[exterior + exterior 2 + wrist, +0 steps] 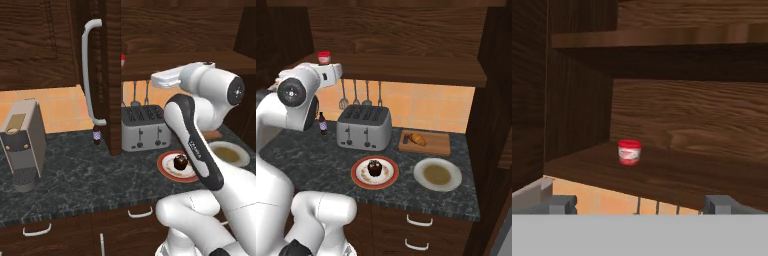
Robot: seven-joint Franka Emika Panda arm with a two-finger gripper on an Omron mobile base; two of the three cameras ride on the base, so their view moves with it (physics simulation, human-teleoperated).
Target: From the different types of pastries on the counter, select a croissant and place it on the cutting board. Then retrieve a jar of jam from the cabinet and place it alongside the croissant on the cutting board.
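hand view: jar of jam [629,152] on cabinet [677,175] shelf

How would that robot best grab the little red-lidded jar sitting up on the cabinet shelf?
Probably by its round body, just under the red lid. The jar of jam stands upright and alone near the front of the shelf, so the tool, wide open, could come straight in level from the front, one finger passing each side. The shelf above rules out a top approach.
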